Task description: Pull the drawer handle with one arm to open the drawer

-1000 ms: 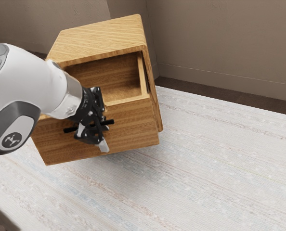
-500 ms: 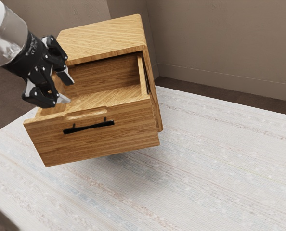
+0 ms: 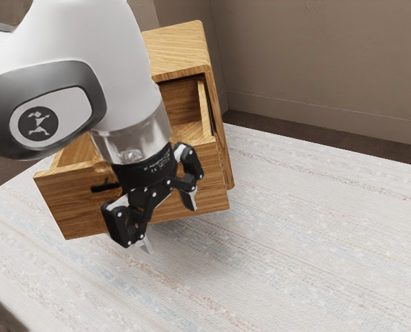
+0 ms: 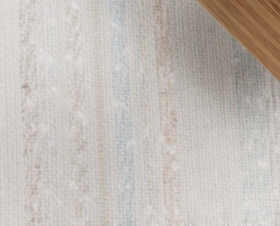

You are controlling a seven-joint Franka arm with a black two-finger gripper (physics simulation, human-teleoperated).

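Note:
A wooden cabinet (image 3: 181, 45) stands on the rug with its drawer (image 3: 67, 200) pulled out, the inside showing. The black handle (image 3: 102, 187) on the drawer front is mostly hidden behind my arm. My gripper (image 3: 167, 221) hangs in front of the drawer front, pointing down at the rug, open with nothing between its fingers (image 3: 144, 243). In the wrist view a corner of the drawer front (image 4: 258, 33) shows beside the rug under my hand.
A pale striped rug (image 3: 302, 242) covers the floor in front of the cabinet and to the exterior view's right. Beige walls (image 3: 316, 48) and a dark floor strip (image 3: 344, 138) lie behind.
My gripper left the handle, rose to the drawer's upper left, then swung down in front of the drawer front. The drawer stays pulled out.

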